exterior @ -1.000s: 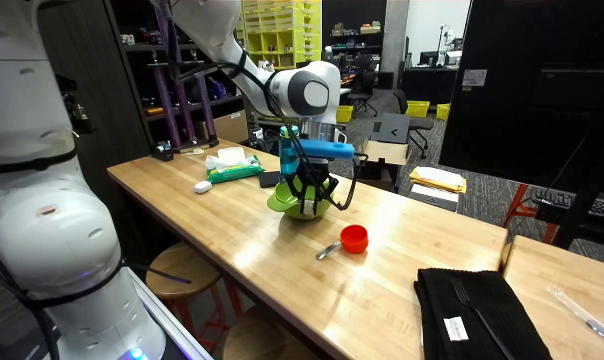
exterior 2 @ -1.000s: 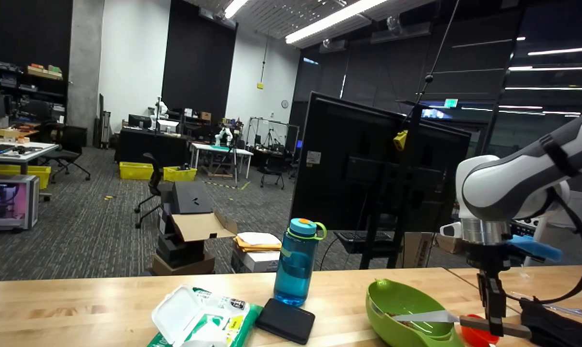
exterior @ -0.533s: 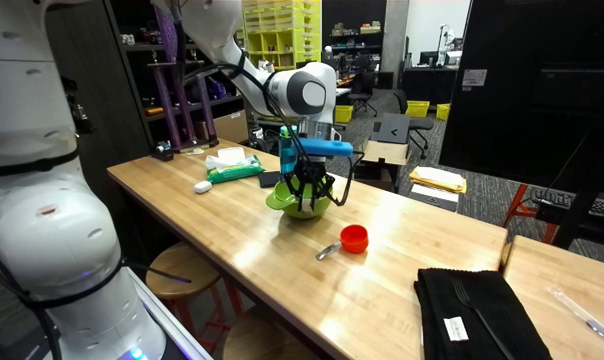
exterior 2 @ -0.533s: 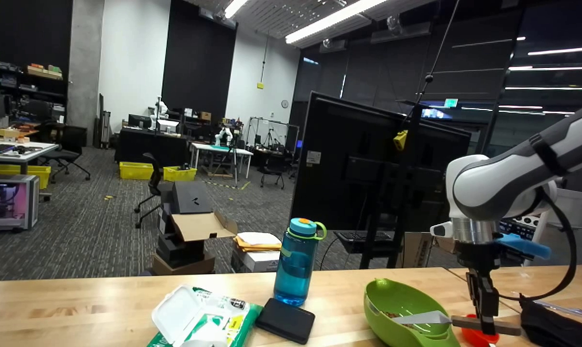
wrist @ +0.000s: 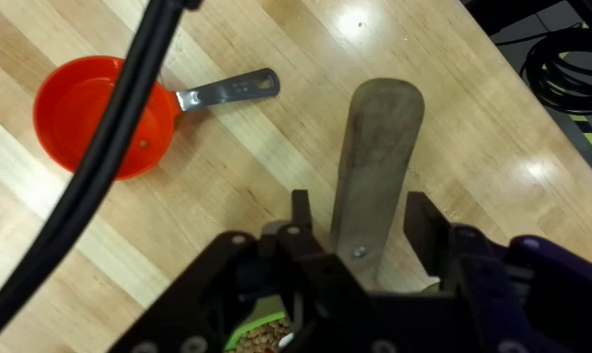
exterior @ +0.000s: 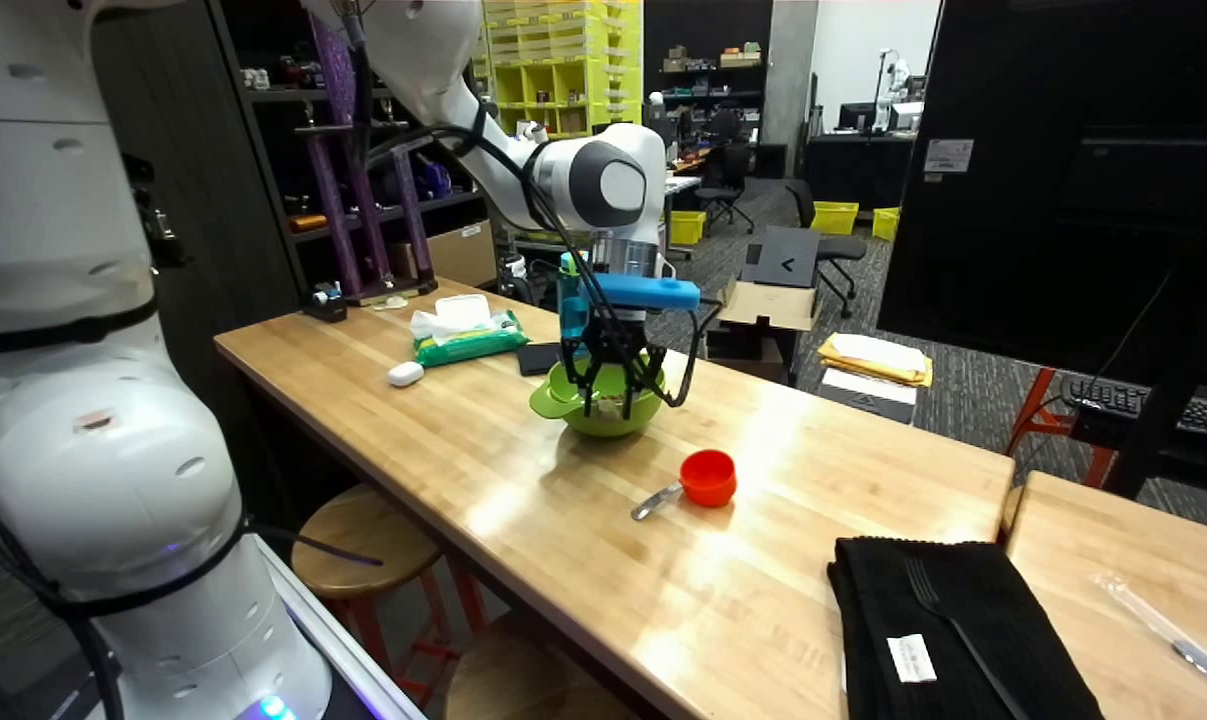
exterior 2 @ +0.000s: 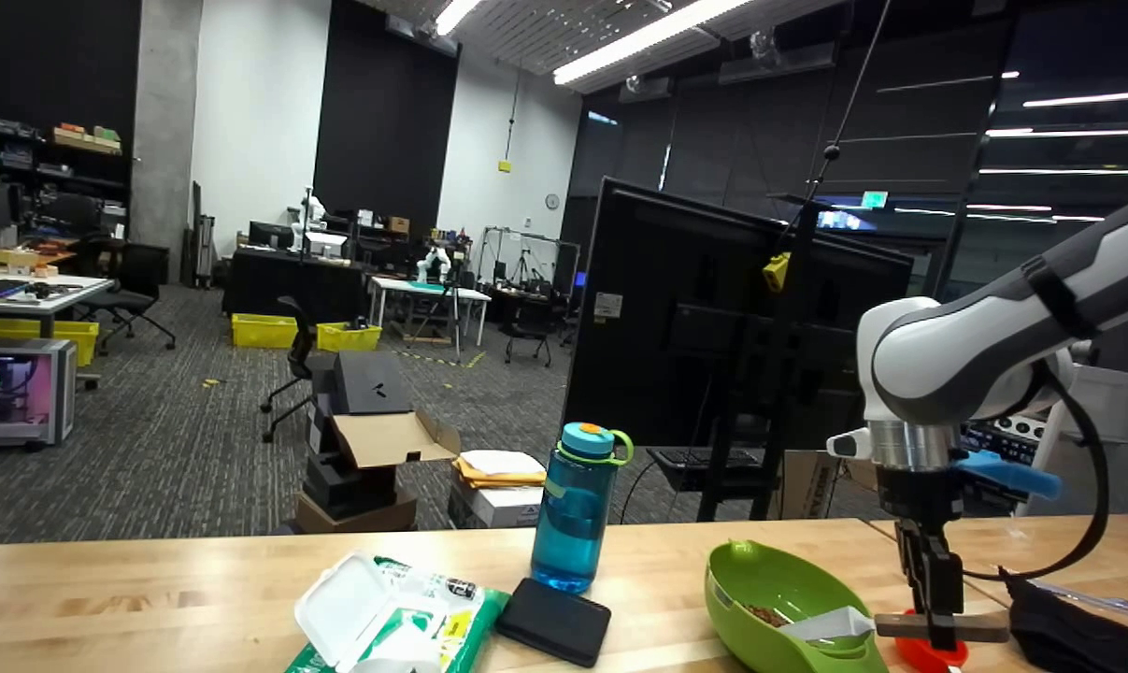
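Observation:
My gripper (wrist: 357,202) stands open around the wooden handle (wrist: 381,130) of a spatula, with a gap on both sides of it in the wrist view. In an exterior view that handle sticks out past the fingers, and the spatula's pale blade (exterior 2: 830,624) reaches into a green bowl (exterior 2: 788,579). Small brown pieces (exterior 2: 766,615) lie in the bowl. The arm hides most of the bowl in the wrist view, where a bit of its rim (wrist: 256,324) shows. Beside the bowl is a red measuring cup (exterior: 708,480) with a metal handle; one small piece lies inside it.
A blue bottle (exterior 2: 573,514), a black flat case (exterior 2: 554,622) and a green pack of wipes (exterior 2: 451,631) stand beyond the bowl. A black cloth (exterior: 953,620) with a dark fork lies near the table's end. A white case (exterior: 405,374) sits near the edge.
My gripper has moved a little to the left in both exterior views, carrying the spatula along. Its fingers have since spread off the handle, and the blade has dropped slightly in the bowl.

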`<control>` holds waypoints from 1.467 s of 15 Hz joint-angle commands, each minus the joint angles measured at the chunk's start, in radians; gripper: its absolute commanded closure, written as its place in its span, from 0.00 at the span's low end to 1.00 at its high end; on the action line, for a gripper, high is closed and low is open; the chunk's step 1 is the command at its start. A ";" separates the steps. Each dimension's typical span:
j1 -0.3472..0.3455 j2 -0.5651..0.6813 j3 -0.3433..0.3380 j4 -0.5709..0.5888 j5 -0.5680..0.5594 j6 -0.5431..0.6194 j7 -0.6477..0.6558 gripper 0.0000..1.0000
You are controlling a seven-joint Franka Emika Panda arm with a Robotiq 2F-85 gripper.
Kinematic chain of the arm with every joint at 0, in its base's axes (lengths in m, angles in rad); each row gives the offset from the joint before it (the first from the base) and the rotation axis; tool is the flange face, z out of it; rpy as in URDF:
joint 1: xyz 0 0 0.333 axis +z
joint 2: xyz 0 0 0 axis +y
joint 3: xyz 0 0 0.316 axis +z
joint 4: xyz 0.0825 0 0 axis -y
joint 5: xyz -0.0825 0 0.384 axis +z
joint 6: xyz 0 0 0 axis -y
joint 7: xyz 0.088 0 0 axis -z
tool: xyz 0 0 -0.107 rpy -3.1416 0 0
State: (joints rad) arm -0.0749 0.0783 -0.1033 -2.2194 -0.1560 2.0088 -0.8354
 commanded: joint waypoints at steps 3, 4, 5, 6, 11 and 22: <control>-0.015 -0.046 0.007 0.006 -0.015 -0.009 -0.003 0.03; -0.019 -0.054 0.003 0.008 -0.013 -0.007 -0.002 0.00; -0.023 -0.061 -0.001 0.011 -0.012 -0.006 -0.001 0.00; -0.029 -0.071 -0.006 0.014 -0.006 -0.009 -0.002 0.00; -0.062 -0.111 -0.037 0.021 0.004 -0.004 0.007 0.00; -0.119 -0.128 -0.110 0.043 -0.005 0.004 -0.009 0.00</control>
State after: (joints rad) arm -0.1794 -0.0348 -0.2004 -2.1830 -0.1535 2.0174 -0.8135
